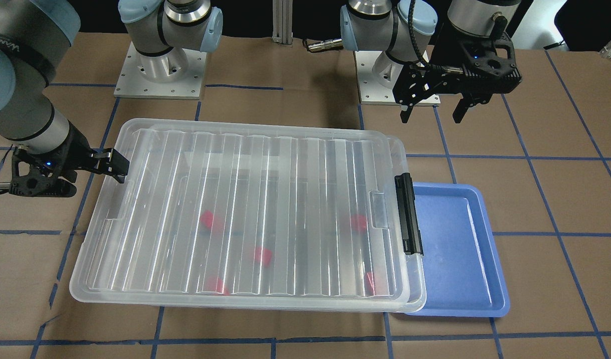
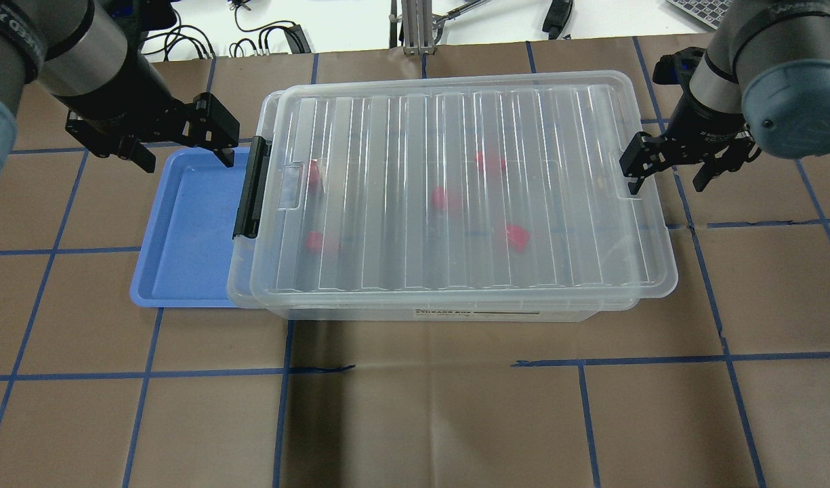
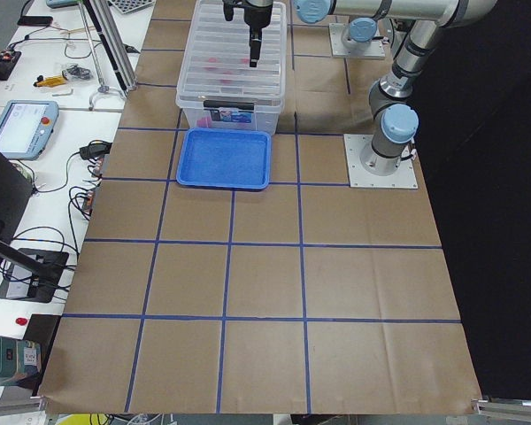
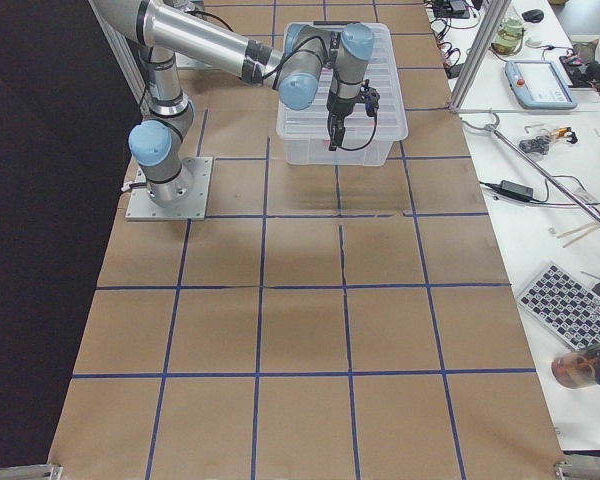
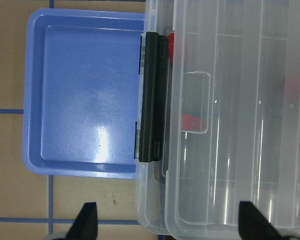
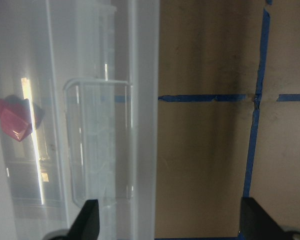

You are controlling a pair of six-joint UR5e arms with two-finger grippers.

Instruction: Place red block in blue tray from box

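Brown paper tabletop (image 2: 415, 420), blue tape grid. Box (image 2: 455, 313) lies lengthwise across it, lid (image 2: 455, 135) still on, black latch (image 2: 250, 186) at the robot's left end.

- Blue tray (image 2: 191, 230) just beside latch end, edge tucked under box rim (short carry, likely).
- Left gripper (image 2: 184, 152) hovers over latch end; right gripper (image 2: 667, 177) straddles opposite rim. Both have fingers spread, empty. Probably staged for lid removal.
- Red block (image 2: 514, 237) inside under lid, one of five. Blurred; long axis roughly along box length, stub direction unclear.
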